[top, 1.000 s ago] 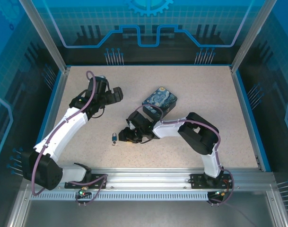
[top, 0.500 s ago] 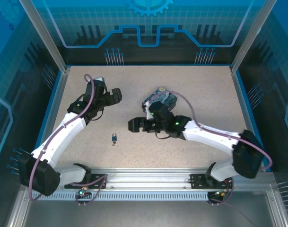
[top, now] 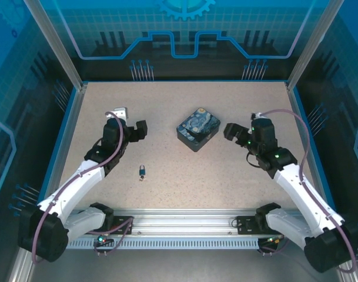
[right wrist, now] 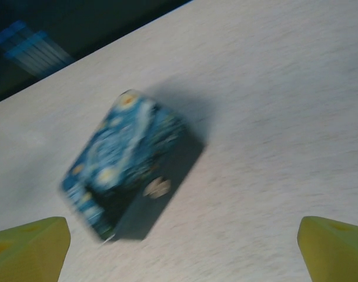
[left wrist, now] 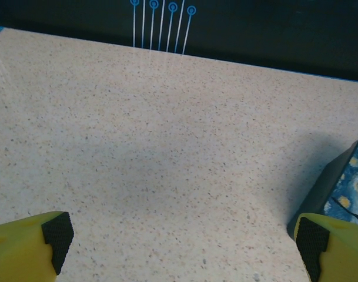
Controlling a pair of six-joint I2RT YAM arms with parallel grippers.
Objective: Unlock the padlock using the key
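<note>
The tiny teal-blue padlock (top: 142,171) lies on the speckled table, left of centre and toward the near edge. A thin dark sliver at its near end (top: 141,178) looks like the key; whether it sits in the lock is too small to tell. My left gripper (top: 137,130) hovers behind and left of the padlock, open with nothing between its pads (left wrist: 58,233). My right gripper (top: 236,130) is open and empty at the right, far from the padlock. Its view is blurred.
A squarish dark-blue tin with a swirly painting (top: 197,128) stands at the table's middle, between the two grippers. The tin (left wrist: 347,183) shows by the left gripper's right finger, and the tin (right wrist: 127,154) lies ahead of the right gripper. Blue walls ring the table.
My right arm has swung away from the padlock to the right side of the table, past the tin, and its jaws have opened wide. The left gripper drew back slightly, still open.
</note>
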